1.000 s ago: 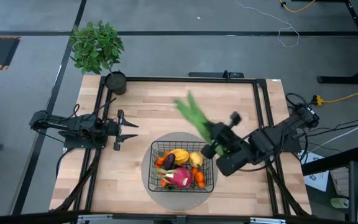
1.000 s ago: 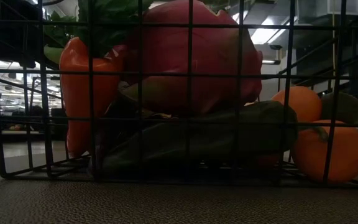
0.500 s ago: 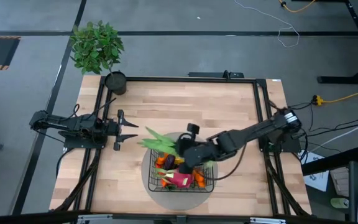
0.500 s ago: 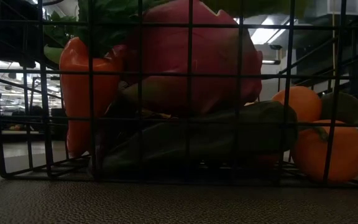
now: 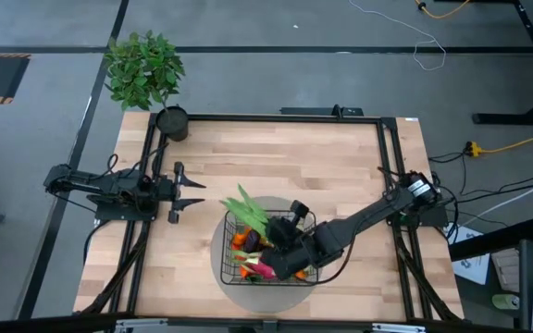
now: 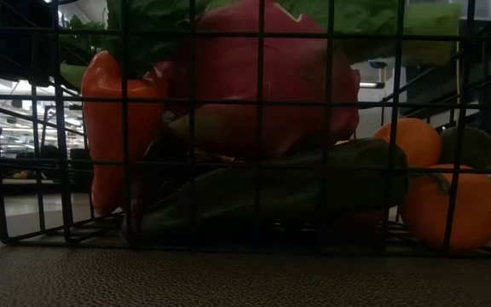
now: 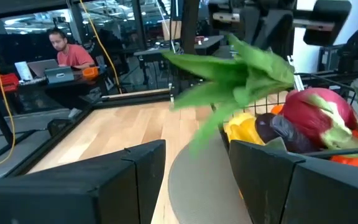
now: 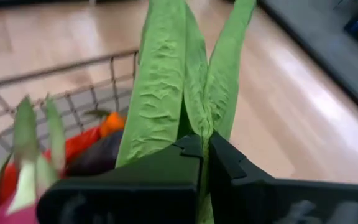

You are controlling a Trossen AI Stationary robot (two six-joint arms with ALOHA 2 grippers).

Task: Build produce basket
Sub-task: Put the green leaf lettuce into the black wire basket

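The black wire basket [image 5: 227, 250] sits on a round grey mat at the table's middle near side. It holds a pink dragon fruit [image 6: 262, 77], an orange carrot [image 6: 109, 128], a dark eggplant [image 7: 279, 132], a yellow fruit [image 7: 244, 127] and orange fruits [image 6: 452, 209]. My right gripper [image 5: 290, 242] is over the basket, shut on the long green husk [image 5: 248, 211]. The husk's leaves reach out over the basket's far left corner. My left gripper [image 5: 191, 191] waits open, left of the basket. My right gripper pinches the green husk at its stem end [image 8: 199, 127] between the two fingers [image 8: 225, 158], with the leaves running on forward along the fingers. It comes slanting down from the table's right. The husk is above the produce; I cannot tell whether it rests on it.
A leafy plant [image 5: 143, 67] in a small black pot [image 5: 171, 122] stands at the table's far left corner. Bare wood lies left, right and beyond the basket. In the left wrist view a person [image 7: 67, 53] sits at a desk beyond the table.
My right gripper has carried the husk from the basket's right side toward the table's left and near edge, reaching out over the basket and coming lower. The husk swung round with it, so its leaves now lie over the basket's far left corner. It stayed shut.
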